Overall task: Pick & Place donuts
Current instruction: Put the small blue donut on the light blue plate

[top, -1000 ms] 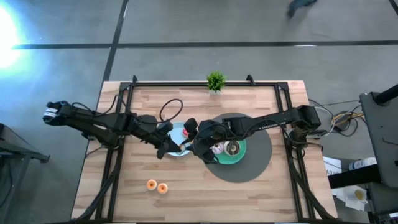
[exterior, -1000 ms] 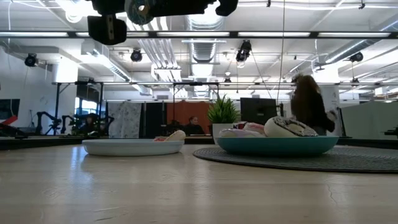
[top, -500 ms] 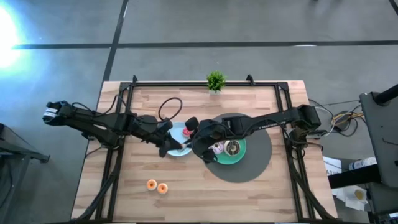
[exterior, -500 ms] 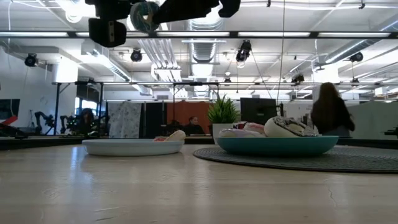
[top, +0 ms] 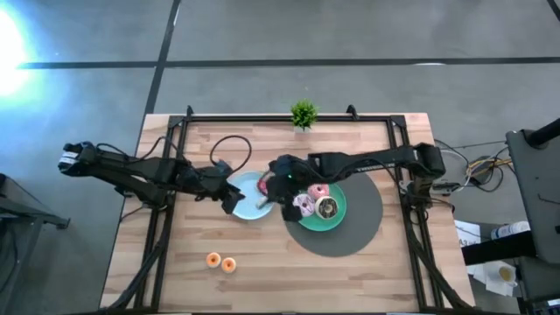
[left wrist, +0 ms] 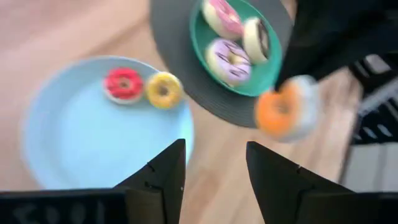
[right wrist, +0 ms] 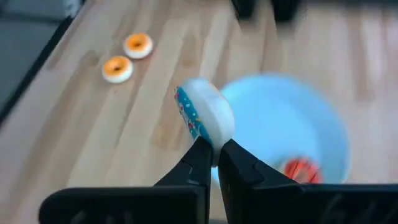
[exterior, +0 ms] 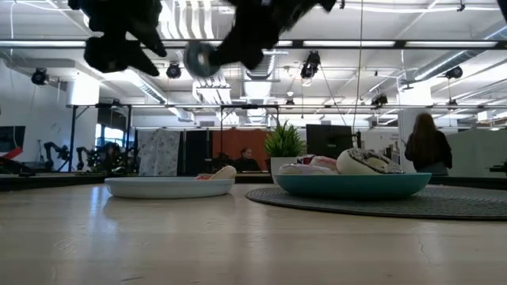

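Donut (right wrist: 205, 119) pinched in right end effector (right wrist: 211, 155) – mid-carry; needs lowering onto a plate (top: 337, 220). Left end effector (left wrist: 214, 165) partly open, empty.

We see a light wooden bench (top: 262, 289) with a dark frame standing on a grey concrete floor (top: 289, 31) crossed by dark lines, with a bright glare (top: 7, 44) at the floor's left edge in the high view. In the low view we note an open hall behind the bench: white ceiling ducts (exterior: 257, 59), strip lights (exterior: 412, 43), hanging spotlights (exterior: 313, 63), an orange wall panel (exterior: 238, 146), and a person (exterior: 428, 146) standing at the right. A small potted plant (top: 304, 114) sits at the bench's far edge.
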You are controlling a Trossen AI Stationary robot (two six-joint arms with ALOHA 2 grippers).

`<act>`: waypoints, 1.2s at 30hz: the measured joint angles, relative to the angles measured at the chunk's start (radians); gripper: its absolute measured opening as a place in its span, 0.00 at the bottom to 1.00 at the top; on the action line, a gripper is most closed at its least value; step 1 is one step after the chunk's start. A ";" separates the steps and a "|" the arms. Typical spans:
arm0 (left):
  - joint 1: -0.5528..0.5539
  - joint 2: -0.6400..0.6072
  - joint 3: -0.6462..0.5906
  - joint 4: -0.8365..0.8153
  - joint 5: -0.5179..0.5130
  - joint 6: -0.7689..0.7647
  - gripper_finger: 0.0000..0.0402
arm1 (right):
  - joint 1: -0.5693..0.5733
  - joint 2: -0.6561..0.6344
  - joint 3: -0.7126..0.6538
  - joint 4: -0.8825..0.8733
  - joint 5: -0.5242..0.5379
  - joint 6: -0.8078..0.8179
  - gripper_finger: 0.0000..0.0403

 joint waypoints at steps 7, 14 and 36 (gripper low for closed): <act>-0.149 -0.037 0.064 -0.003 -0.247 0.017 0.33 | -0.065 0.161 0.055 -0.023 -0.102 0.402 0.04; -0.278 -0.034 0.120 -0.086 -0.409 -0.057 0.32 | -0.071 0.306 0.191 -0.178 -0.133 0.488 0.05; -0.439 -0.032 0.129 -0.156 -0.541 -0.136 0.32 | -0.070 0.486 0.454 -0.447 0.017 0.529 0.07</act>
